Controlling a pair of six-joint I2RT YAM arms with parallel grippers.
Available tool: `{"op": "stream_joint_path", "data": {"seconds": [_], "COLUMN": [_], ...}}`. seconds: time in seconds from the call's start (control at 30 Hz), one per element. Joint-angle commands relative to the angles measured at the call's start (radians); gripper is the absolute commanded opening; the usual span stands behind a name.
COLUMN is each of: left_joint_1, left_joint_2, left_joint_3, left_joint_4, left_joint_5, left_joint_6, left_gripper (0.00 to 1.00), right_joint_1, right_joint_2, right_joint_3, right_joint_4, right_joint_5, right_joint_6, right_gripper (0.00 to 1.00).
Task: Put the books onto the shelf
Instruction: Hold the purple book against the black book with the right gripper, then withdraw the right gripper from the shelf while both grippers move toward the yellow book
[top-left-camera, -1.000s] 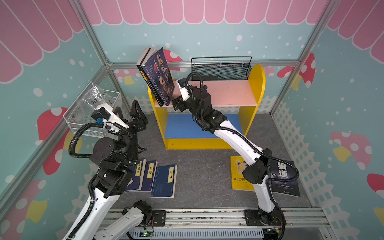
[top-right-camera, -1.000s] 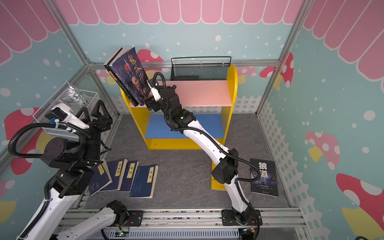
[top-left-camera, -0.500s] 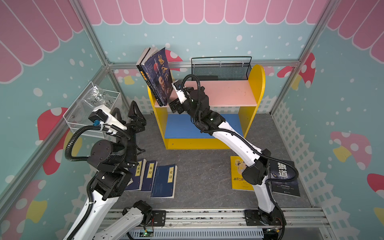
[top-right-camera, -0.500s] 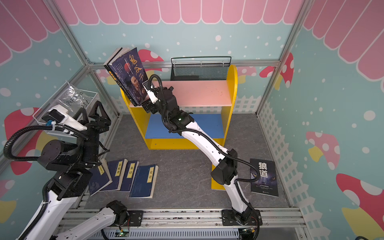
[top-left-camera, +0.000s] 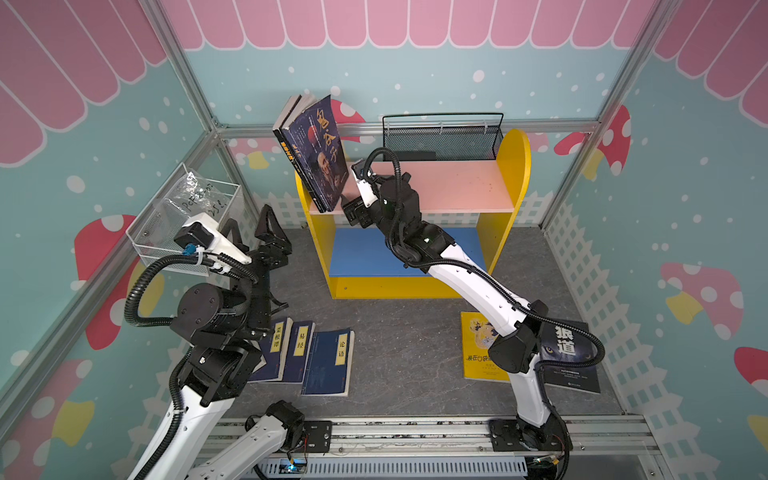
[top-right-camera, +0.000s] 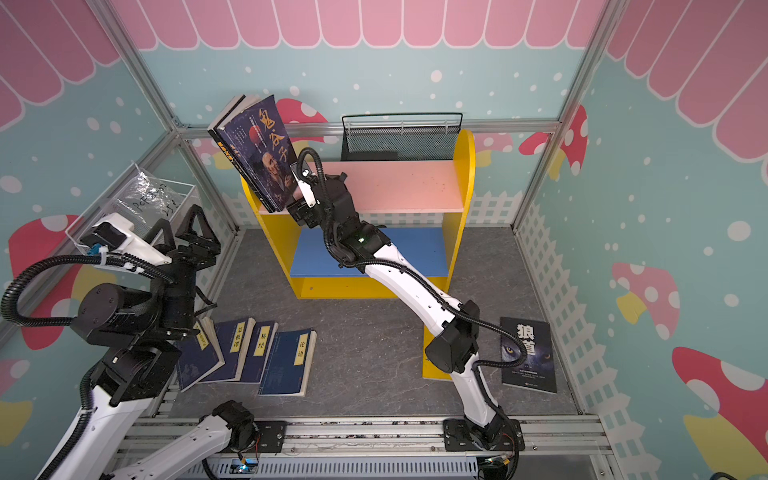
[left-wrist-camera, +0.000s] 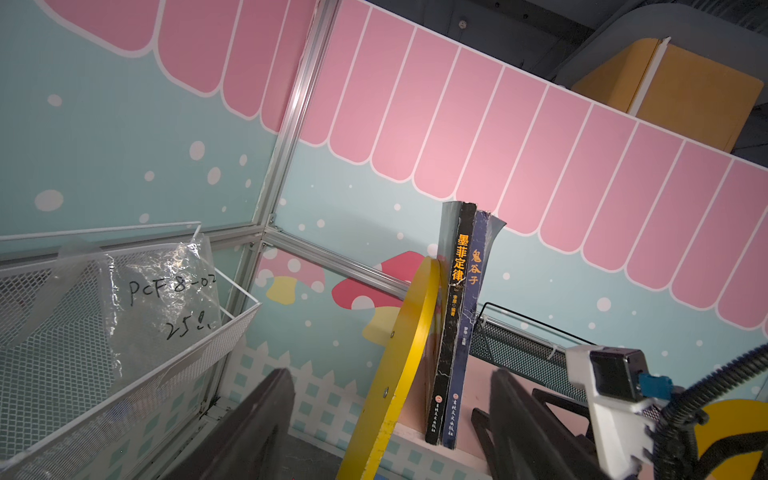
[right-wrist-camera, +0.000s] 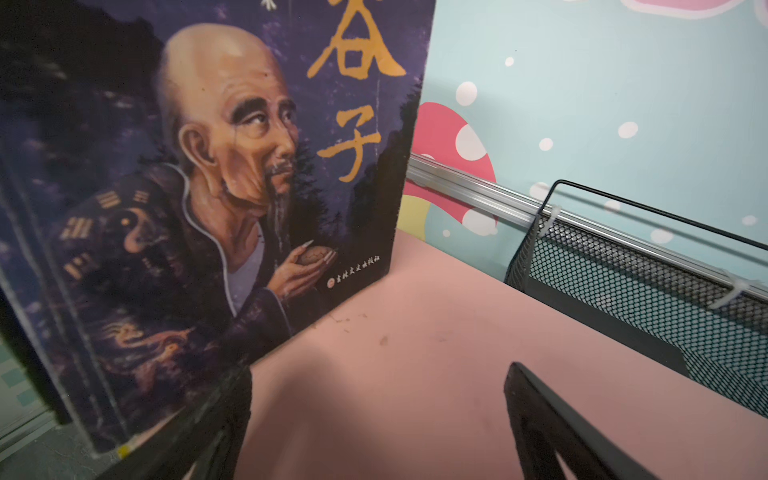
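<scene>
Two books stand at the left end of the shelf's pink upper board (top-left-camera: 449, 187) (top-right-camera: 399, 187) (right-wrist-camera: 415, 353): a black one (left-wrist-camera: 451, 332) against the yellow side (left-wrist-camera: 407, 353), and the dark portrait cover (top-left-camera: 322, 158) (top-right-camera: 266, 158) (right-wrist-camera: 187, 187). My right gripper (top-left-camera: 352, 206) (top-right-camera: 301, 210) (right-wrist-camera: 374, 419) is open over the board's front edge, one finger (right-wrist-camera: 216, 419) by the portrait cover's lower corner. My left gripper (top-left-camera: 249, 216) (top-right-camera: 179, 218) (left-wrist-camera: 386, 419) hangs open and empty, left of the shelf. On the floor lie several navy books (top-left-camera: 330, 361) (top-right-camera: 289, 361), a yellow one (top-left-camera: 478, 353) and a black one (top-left-camera: 573, 357) (top-right-camera: 528, 353).
A black mesh basket (top-left-camera: 440, 139) (right-wrist-camera: 644, 291) stands along the back of the upper board. A white wire basket (top-left-camera: 183, 216) (left-wrist-camera: 124, 332) with a plastic bag hangs on the left wall near my left arm. The right arm crosses over the yellow book.
My right gripper has barely moved. The left jaws have widened slightly and that arm has shifted a little. The books have stayed put.
</scene>
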Motion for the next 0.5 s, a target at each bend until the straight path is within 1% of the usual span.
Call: {"op": "stream_joint_path", "data": {"seconds": [0.0,0.1,0.17,0.27,0.3,0.33,0.47], "left_joint_1": [0.001,0.002,0.001,0.0,0.0,0.0,-0.009], "left_joint_2": [-0.004,0.005,0.015,0.03,0.035,0.041,0.053], "left_joint_3": [-0.012,-0.006,-0.007,-0.013,-0.017,-0.02,-0.057], "left_joint_4": [-0.062,-0.114,-0.146,-0.186,-0.196,-0.206,-0.229], "left_joint_5": [0.042,0.098,0.158,0.225,0.251,0.279,0.399], "left_joint_6": [-0.026,-0.046,-0.068,-0.109,-0.123,-0.137,-0.19], "left_gripper": [0.79,0.83,0.86,0.89,0.96,0.99,0.99], "right_joint_1": [0.0,0.0,0.0,0.0,0.0,-0.001,0.0], "right_joint_2": [-0.106,-0.178,-0.241,-0.332,-0.37,-0.409,-0.576], "right_joint_3": [-0.057,-0.14,-0.2,-0.319,-0.374,-0.428,-0.649], "right_joint_4": [0.011,0.039,0.042,0.048,0.052,0.053,0.046], "right_joint_5": [0.036,0.019,0.014,0.006,0.011,0.023,0.105], "right_joint_6": [-0.013,-0.012,-0.002,0.022,0.031,0.041,0.098], "right_gripper": [0.96,0.97,0.97,0.97,0.97,0.97,0.99]}}
